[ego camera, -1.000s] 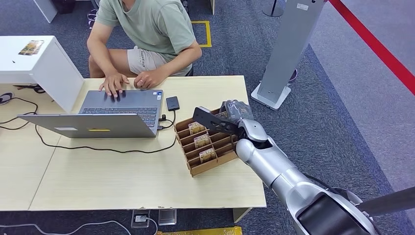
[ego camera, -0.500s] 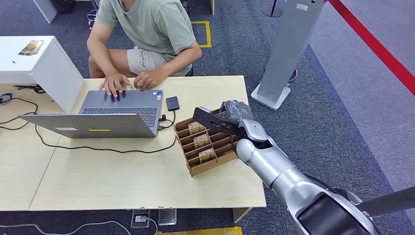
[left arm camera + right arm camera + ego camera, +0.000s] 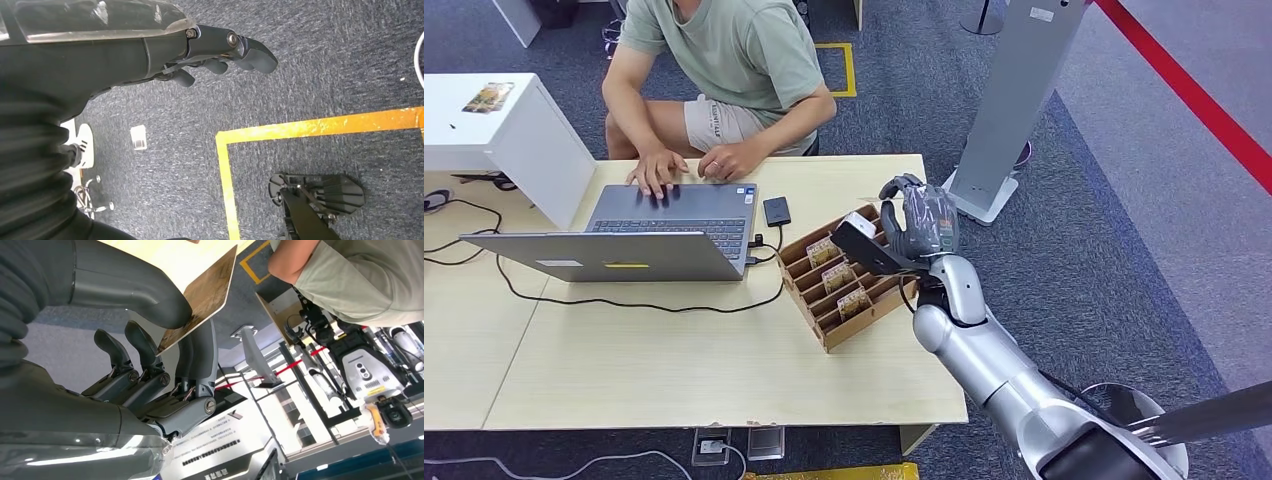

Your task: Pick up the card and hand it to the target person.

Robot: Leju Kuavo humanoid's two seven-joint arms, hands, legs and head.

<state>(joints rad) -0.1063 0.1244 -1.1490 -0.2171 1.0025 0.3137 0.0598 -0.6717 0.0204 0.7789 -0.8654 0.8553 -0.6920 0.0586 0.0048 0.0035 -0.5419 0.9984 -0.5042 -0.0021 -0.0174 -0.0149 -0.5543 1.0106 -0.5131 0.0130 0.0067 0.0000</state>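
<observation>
Card in right hand, lifted clear of the rack, ready for handover.

Item: card [image 3: 202, 297], pinched between the thumb and fingers [image 3: 200, 355] of the right hand [image 3: 921, 225], held above the wooden card rack [image 3: 844, 290] on the tabletop [image 3: 674, 370]. Other cards sit in the rack's slots. Recipient, by judgement: the person [image 3: 724, 70] seated across, both hands at the laptop [image 3: 639, 235]. Left hand [image 3: 220, 50] hangs over the carpet, fingers open and nearly straight, holding nothing. Handling advice: keep the pinch firm, since the card is thin and gripped near one end; carry it high enough to clear the rack and laptop lid; offer the free end forward; release only once the person has hold.
</observation>
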